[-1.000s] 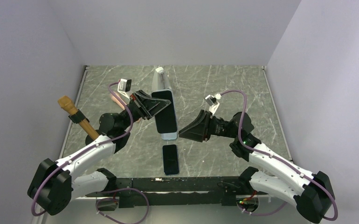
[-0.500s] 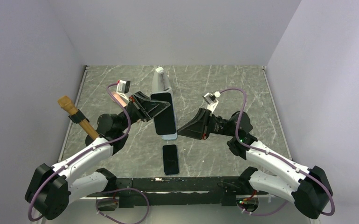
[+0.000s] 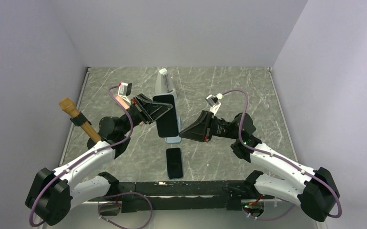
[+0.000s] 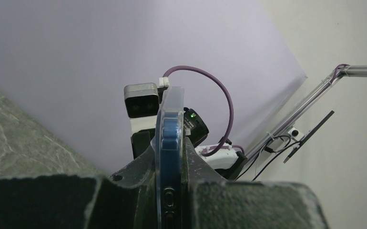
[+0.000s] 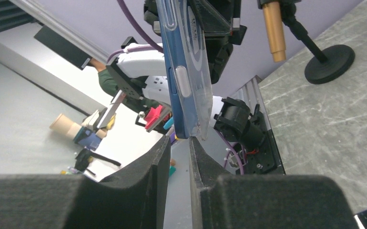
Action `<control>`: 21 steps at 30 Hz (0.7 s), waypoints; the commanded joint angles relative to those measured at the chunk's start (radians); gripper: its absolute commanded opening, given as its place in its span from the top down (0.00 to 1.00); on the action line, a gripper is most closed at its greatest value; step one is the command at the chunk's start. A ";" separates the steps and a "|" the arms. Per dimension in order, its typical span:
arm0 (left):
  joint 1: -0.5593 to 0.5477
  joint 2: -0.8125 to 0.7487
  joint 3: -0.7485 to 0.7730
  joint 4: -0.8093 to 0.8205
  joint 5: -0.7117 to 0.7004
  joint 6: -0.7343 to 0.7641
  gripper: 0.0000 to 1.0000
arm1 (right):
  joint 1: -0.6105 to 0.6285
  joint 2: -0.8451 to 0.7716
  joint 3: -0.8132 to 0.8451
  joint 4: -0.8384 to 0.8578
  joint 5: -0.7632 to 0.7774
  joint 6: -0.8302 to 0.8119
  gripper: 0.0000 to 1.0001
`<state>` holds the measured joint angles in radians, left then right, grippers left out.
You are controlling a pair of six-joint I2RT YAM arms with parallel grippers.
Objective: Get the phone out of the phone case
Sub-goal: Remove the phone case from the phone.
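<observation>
Since the earlier frames, the right gripper [image 3: 185, 133] has been brought left toward the near end of the phone case [image 3: 174, 140], and the held item has been shifted slightly to the left. The phone [image 3: 166, 120] is seated in its clear case and held up off the counter [image 3: 229, 90], gripped across its faces by the clenched jaws of the left gripper [image 3: 161, 111]. In the right wrist view the right jaws are seen narrowly parted with nothing between them, and the case's lower corner sits just at the mouth of that gap. A second handset [image 3: 174, 162] lies flat on the counter, nearer the bases, almost under the raised one. Trouble is judged most likely at the corner: only a thin clear lip is offered, so it could be missed or slip out once pulled. Because phone and case are pinched together by the left jaws, a hard pull could drag both free and drop them onto the handset below.
</observation>
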<state>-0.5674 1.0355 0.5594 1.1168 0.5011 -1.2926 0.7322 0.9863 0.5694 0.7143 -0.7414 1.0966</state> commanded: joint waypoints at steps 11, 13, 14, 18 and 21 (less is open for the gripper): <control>-0.006 -0.110 0.005 -0.137 -0.079 0.102 1.00 | 0.121 -0.035 0.077 -0.103 0.096 -0.149 0.72; -0.001 -0.102 0.004 -0.120 -0.074 0.094 1.00 | 0.124 -0.035 0.068 -0.062 0.088 -0.133 0.72; 0.000 -0.099 0.003 -0.114 -0.073 0.087 1.00 | 0.126 -0.034 0.067 -0.061 0.090 -0.134 0.72; 0.002 -0.101 0.005 -0.112 -0.072 0.083 1.00 | 0.129 -0.041 0.062 -0.083 0.105 -0.149 0.72; 0.003 -0.110 0.004 -0.121 -0.070 0.082 1.00 | 0.128 -0.052 0.069 -0.125 0.139 -0.169 0.72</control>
<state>-0.5625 0.9485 0.5514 0.9424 0.4515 -1.2118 0.8581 0.9558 0.6220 0.5728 -0.6483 0.9630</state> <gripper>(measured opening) 0.165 0.281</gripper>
